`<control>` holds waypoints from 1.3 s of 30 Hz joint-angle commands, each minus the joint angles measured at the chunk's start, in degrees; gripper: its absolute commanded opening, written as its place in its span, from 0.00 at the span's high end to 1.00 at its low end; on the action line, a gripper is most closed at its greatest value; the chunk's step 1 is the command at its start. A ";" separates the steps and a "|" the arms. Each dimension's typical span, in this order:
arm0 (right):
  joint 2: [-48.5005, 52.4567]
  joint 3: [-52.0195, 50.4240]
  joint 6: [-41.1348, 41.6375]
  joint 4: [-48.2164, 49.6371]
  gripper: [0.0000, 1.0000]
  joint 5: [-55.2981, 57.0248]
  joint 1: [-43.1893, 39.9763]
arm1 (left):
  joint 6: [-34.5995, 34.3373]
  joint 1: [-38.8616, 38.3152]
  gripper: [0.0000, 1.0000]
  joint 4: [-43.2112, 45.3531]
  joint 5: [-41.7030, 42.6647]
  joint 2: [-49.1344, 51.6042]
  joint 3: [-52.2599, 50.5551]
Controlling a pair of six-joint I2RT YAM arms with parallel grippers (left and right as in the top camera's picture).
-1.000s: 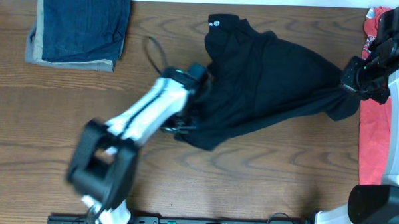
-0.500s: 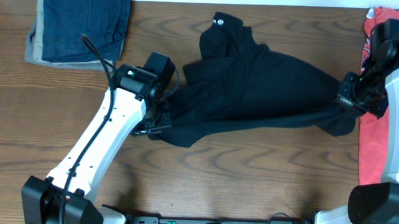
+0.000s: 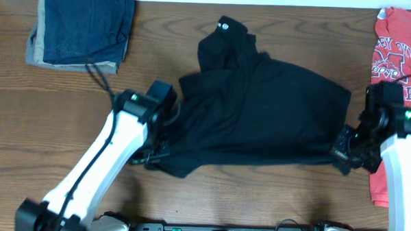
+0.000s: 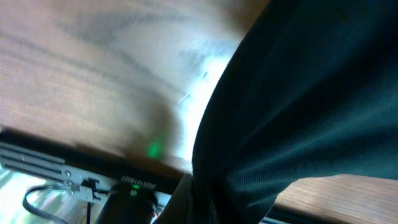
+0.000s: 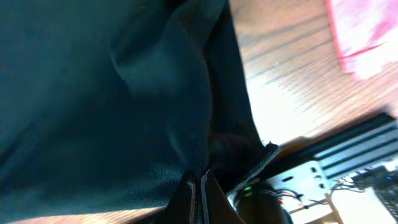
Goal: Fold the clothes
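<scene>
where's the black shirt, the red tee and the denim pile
black soft-fabric shirt (image 3: 260, 110), overhead view, middle of its spread body
red printed T-shirt (image 3: 392, 57), overhead view, printed chest area
folded blue denim and tan stack (image 3: 85, 22), overhead view, top denim layer

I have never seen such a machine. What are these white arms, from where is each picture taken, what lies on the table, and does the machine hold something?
These are two robot arms at a wooden table, each ending in a two-finger gripper. The wide picture looks down from above. The two close pictures come from cameras on the wrists, so they show mostly dark cloth. On the table lie a black shirt, a red T-shirt and a folded stack of denim. The left gripper is shut on one lower edge of the black shirt and the right gripper on the other, with the shirt spread between them.
</scene>
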 commanded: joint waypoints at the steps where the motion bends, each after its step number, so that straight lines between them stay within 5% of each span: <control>1: -1.73 -5.01 1.49 1.49 0.99 -3.13 -0.15 | -3.04 0.07 0.94 -0.79 -1.25 -5.07 -4.70; 3: -1.95 -7.30 1.92 2.47 0.98 -3.13 -0.15 | -3.34 0.07 0.94 -0.70 -0.37 -7.80 -7.65; 6: -1.90 -9.77 1.92 4.00 0.93 -3.21 -0.15 | -3.32 0.07 0.71 -0.50 0.42 -10.64 -10.86; 14: -1.90 -10.60 1.90 5.31 0.85 -5.29 -0.15 | -3.23 0.07 0.69 1.25 3.19 -11.39 -11.91; 16: -1.90 -10.60 1.88 5.66 0.58 -5.29 -0.15 | -2.93 0.07 0.68 3.10 3.19 -11.39 -11.89; 18: -1.90 -10.56 1.77 6.73 0.11 -5.53 -0.15 | -2.64 0.07 0.54 6.36 3.19 -11.39 -11.85; 19: -1.90 -10.47 1.42 7.28 0.02 -6.01 -0.15 | -2.14 0.07 0.43 8.70 3.21 -11.39 -11.80; 22: -1.90 -10.32 -1.77 10.23 0.01 -9.90 -0.15 | 0.61 0.07 0.18 16.81 3.23 -11.39 -11.61; 27: -1.90 -10.32 -5.90 14.29 0.11 -16.90 -0.11 | 8.59 0.09 0.19 33.73 7.52 -10.10 -11.52; 33: -1.88 -10.34 -5.86 15.10 0.39 -17.27 -0.11 | 9.99 0.07 0.67 50.38 9.25 -2.29 -11.52; 39: -1.90 -10.34 -5.90 14.67 0.48 -17.25 -0.11 | 9.99 -0.33 0.81 62.69 10.10 6.69 -11.52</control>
